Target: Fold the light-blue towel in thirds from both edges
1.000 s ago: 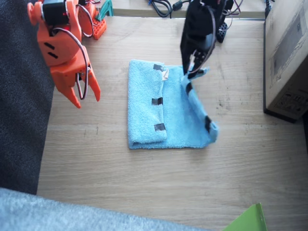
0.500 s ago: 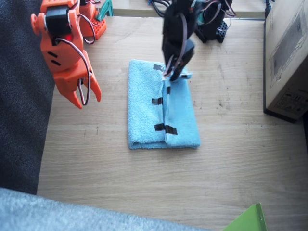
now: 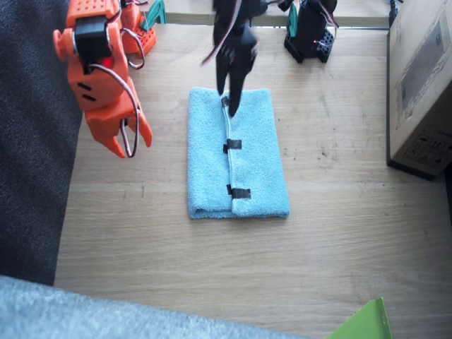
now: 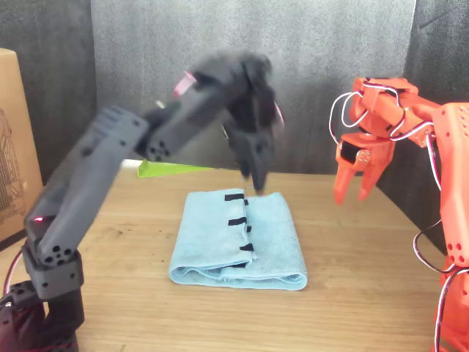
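Light-blue towel lying flat on the wooden table, folded into a narrow rectangle with both short edges meeting along a central seam; 3 black tape strips mark that seam. The black left arm reaches over the towel's far end, its gripper pointing down at the seam near the far strip; motion blur prevents telling whether its jaws are parted or closed. The orange right gripper hangs above bare table beside the towel, jaws slightly parted, holding nothing. A cardboard box stands at the table's edge.
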### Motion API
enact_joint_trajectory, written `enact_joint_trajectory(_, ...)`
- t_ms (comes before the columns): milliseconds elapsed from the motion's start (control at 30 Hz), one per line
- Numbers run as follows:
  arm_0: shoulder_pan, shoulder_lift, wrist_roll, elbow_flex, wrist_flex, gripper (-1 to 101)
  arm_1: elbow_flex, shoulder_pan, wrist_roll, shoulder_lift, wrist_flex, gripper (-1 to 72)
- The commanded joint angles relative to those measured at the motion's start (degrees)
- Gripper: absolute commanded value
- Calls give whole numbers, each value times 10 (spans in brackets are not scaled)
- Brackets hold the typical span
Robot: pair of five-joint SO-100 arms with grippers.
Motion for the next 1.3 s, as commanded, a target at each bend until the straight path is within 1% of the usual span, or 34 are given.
enact_joint_trajectory(0, 132, 102, -14, 41, 7, 211, 29, -11, 8, 95, -20, 276)
enact_joint_trajectory(100, 258, 162, -18, 119, -10, 247, 98, -18, 5, 139, -52, 275)
enact_joint_trajectory(133, 296, 199, -17, 182, -39, 257, 129, -20, 5, 159, -67, 275)
enact_joint_trajectory(200, 362, 300, -10, 358, -139, 279, 205, -23, 6, 209, -106, 276)
enact_joint_trajectory(300, 430, 398, -9, 561, -231, 280, 310, -24, 7, 285, -160, 279)
enact_joint_trajectory(433, 477, 559, -18, 855, -391, 256, 427, -21, 3, 366, -206, 275)
enact_joint_trajectory(533, 494, 661, -52, 1022, -485, 258, 534, -18, -4, 438, -252, 273)
enact_joint_trajectory(633, 507, 735, -79, 1136, -543, 271, 638, -27, -8, 506, -300, 283)
enact_joint_trajectory(767, 512, 792, -103, 1211, -561, 274, 762, -54, -13, 583, -367, 289)
enact_joint_trajectory(867, 504, 875, -121, 1271, -564, 280, 861, -62, -24, 661, -420, 292)
enact_joint_trajectory(933, 490, 952, -131, 1316, -558, 284, 919, -57, -22, 718, -440, 294)
enact_joint_trajectory(1033, 480, 1100, -138, 1383, -528, 265, 978, -64, -17, 805, -455, 301)
enact_joint_trajectory(1133, 476, 1313, -139, 1437, -438, 248, 1035, -65, -8, 893, -463, 303)
enact_joint_trajectory(1267, 491, 1311, -142, 1442, -443, 243, 1094, -73, 12, 999, -463, 308)
